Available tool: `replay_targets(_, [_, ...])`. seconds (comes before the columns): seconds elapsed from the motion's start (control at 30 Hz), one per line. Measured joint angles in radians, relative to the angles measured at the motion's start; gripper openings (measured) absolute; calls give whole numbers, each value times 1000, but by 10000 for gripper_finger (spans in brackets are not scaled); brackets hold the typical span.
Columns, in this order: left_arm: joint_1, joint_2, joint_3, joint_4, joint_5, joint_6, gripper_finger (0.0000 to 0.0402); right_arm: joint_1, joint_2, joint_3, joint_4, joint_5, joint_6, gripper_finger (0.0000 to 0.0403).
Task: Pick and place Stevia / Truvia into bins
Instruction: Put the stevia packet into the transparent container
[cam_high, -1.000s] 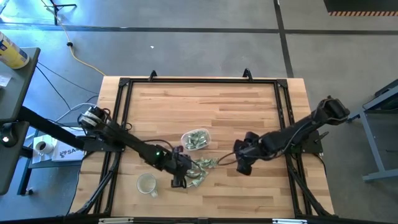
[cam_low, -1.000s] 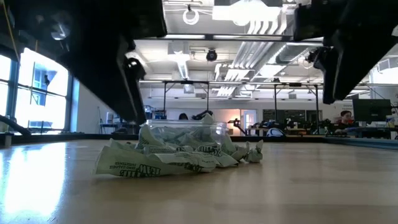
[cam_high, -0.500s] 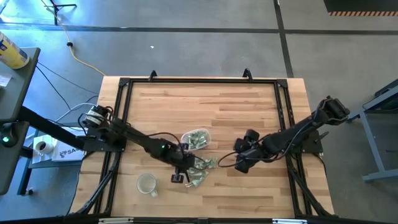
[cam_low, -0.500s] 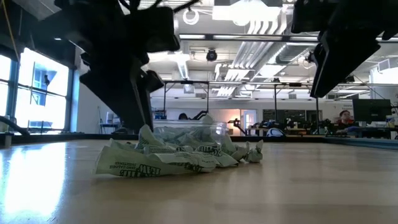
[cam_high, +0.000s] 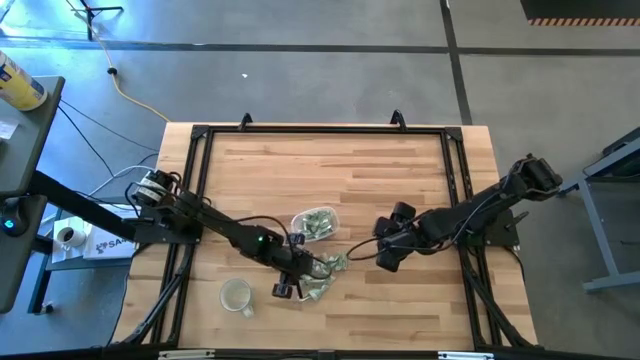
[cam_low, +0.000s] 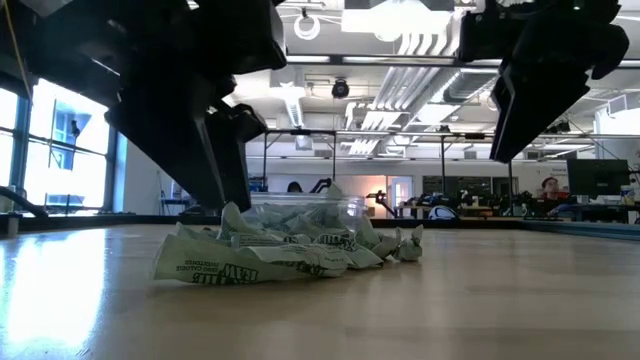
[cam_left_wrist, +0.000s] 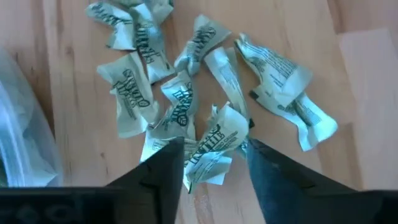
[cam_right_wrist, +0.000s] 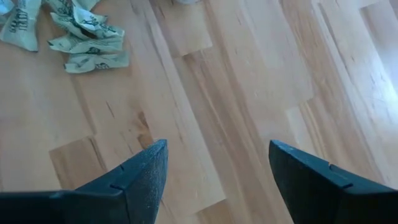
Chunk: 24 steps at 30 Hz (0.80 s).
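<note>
Left gripper hovered over loose sachets, fingers spread around one; right gripper wide, empty, mid-tabletop.

Bright overhead lights; arms silhouetted, wrist views perhaps slightly soft

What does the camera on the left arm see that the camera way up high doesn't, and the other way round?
Only the left wrist view shows the crumpled shapes and printing of the loose sachets, with one sachet between the left gripper's open fingers. Only the high view shows the whole table, the right gripper, the round cup and the floor. Both show the sachet pile and the clear tub.
</note>
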<state>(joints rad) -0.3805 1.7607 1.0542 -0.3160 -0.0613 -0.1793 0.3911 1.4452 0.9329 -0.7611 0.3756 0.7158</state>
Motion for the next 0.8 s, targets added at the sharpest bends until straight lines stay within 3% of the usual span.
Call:
replay_targets(0.13, [0,17,1,13,34,83,228,-18,0,0,-3,0,-26,268])
replay_targets(0.27, [2,47,0,23,45,125,213,-38,0,0,-6,0,-44,268])
replay_targets(0.43, [33,72,0,28,47,131,157,-62,0,0,-21,2,-44,268])
replay_targets(0.67, [72,67,47,-36,68,123,33,-96,0,0,-51,8,-71,268])
replay_targets(0.8, [80,58,135,-162,93,104,24,-121,0,0,-62,10,-112,268])
